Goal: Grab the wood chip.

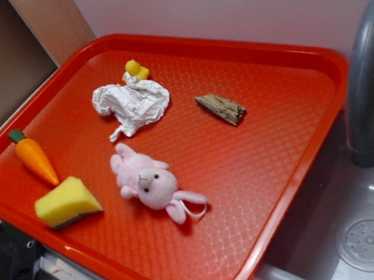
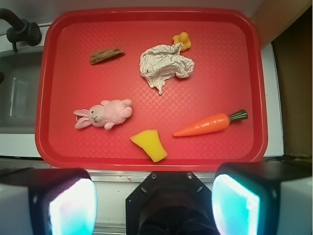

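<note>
The wood chip (image 1: 221, 108) (image 2: 106, 55) is a small brown-grey wedge lying flat on the red tray (image 1: 281, 138) (image 2: 220, 78), towards the tray's far side by the sink. In the wrist view my gripper (image 2: 154, 205) hangs high above the counter, just off the tray's near edge, far from the chip. Its two light-coloured fingers (image 2: 73, 208) stand wide apart with nothing between them. The gripper does not show in the exterior view.
Also on the tray are crumpled white paper (image 1: 134, 104) (image 2: 164, 66), a small yellow duck (image 1: 135, 69), a toy carrot (image 1: 34, 158) (image 2: 208, 125), a yellow sponge wedge (image 1: 67, 202) (image 2: 149, 144) and a pink plush bunny (image 1: 152, 182) (image 2: 102, 113). A grey faucet (image 1: 365, 79) and sink (image 1: 371, 238) adjoin the tray.
</note>
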`<control>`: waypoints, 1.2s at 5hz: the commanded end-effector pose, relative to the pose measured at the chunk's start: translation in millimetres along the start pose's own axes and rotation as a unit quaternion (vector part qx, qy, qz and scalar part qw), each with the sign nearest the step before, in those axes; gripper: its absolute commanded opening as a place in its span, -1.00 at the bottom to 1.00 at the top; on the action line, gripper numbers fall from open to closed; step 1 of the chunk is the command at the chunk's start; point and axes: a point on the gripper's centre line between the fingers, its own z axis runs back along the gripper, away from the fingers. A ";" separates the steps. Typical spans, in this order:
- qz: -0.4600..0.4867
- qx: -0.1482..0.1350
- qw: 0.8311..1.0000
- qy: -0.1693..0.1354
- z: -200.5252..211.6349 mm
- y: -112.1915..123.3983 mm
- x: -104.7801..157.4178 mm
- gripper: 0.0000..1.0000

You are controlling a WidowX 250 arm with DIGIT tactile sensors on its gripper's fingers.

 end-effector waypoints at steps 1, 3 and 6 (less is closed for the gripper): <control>0.000 0.000 1.000 0.000 0.0 0.0 0.0 1.00; 0.154 -0.005 0.984 -0.088 -47.6 -37.8 56.3 1.00; 0.391 -0.030 0.917 -0.068 -118.8 -67.0 130.8 1.00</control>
